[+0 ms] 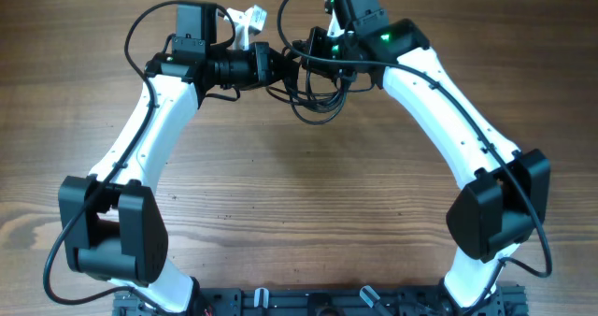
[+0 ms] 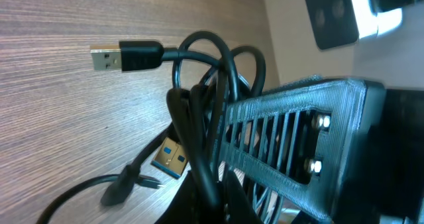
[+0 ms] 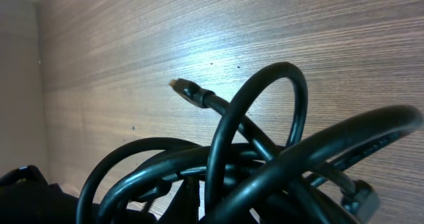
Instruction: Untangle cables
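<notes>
Item: thin black flexible cables (image 1: 316, 99), one bunch, held up off the brown wood-grain desk (image 1: 299, 194) above its far middle, directly between the two arms' tips. Condition: tangled; several loops cross over and through one another in a tight cluster, with one looser loop drooping toward the near side in the overhead view. Ends accounted for: one silver flat USB plug (image 2: 106, 58) sticking out clear of the knot above the desk; one blue-tongued plug (image 2: 171, 159) and a small dark plug (image 2: 149, 182) hanging low beside the bundle; one narrow pointed plug (image 3: 184, 88) projecting from the arches in the right wrist view. Left hand (image 1: 271, 66): at the left edge of the bunch, one grey lattice-ribbed plastic finger (image 2: 291, 134) pressed close against the cords; its partner is out of view, but the grip is closed on the cords. Right hand (image 1: 314, 52): at the upper right edge of the bunch, fingers hidden behind near loops; width cannot be told. Progress, by judgement: early. Some plug ends show free, yet no cord lies separate or straight; the whole crossing of loops is left to be drawn apart.
</notes>
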Tool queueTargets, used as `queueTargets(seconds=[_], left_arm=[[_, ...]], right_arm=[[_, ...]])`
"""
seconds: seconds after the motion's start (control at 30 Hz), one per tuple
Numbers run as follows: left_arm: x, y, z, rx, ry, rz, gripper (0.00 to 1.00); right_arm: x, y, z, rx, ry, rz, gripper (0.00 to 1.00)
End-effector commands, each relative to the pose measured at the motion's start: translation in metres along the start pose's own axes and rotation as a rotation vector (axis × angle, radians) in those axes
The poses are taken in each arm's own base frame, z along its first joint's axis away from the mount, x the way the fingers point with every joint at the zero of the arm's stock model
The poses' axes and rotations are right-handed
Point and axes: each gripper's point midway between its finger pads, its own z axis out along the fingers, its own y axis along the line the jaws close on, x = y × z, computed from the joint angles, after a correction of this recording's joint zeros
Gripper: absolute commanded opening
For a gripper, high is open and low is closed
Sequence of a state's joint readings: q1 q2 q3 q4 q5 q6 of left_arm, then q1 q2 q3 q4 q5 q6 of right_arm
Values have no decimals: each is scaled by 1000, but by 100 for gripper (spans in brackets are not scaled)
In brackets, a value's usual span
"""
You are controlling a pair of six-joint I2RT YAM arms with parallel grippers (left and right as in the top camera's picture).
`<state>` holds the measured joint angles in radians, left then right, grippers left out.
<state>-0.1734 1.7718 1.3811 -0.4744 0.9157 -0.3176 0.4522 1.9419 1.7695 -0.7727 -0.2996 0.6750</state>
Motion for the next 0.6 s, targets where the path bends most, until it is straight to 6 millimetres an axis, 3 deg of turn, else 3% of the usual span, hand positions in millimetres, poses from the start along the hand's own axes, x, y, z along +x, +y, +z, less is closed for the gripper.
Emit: queueTargets(seconds=[0.0,0.07,0.2,0.27,0.4,0.57], left_arm=[[4,2,-7,-7,18,76,4],[4,20,-9,-98,11,77,4],[1,87,-30,-500,-37,37,4],[-1,100,-38,-587,-50,35,4],[-7,118,-53,-723,-86,36,4],[-19,141,-81,-879,-202,-69,4]], right_arm=[[-34,-29,-30,-18,-54,-33,4],[-47,-38,-49,-53,-74,-29,4],[-71,-81,-95,-52,-123,53,4],[-72,-101,-101,-20,-119,99,4],[-67,-150,-108,205,-134,197,4],[-49,-224,-131,633,-172,322,4]])
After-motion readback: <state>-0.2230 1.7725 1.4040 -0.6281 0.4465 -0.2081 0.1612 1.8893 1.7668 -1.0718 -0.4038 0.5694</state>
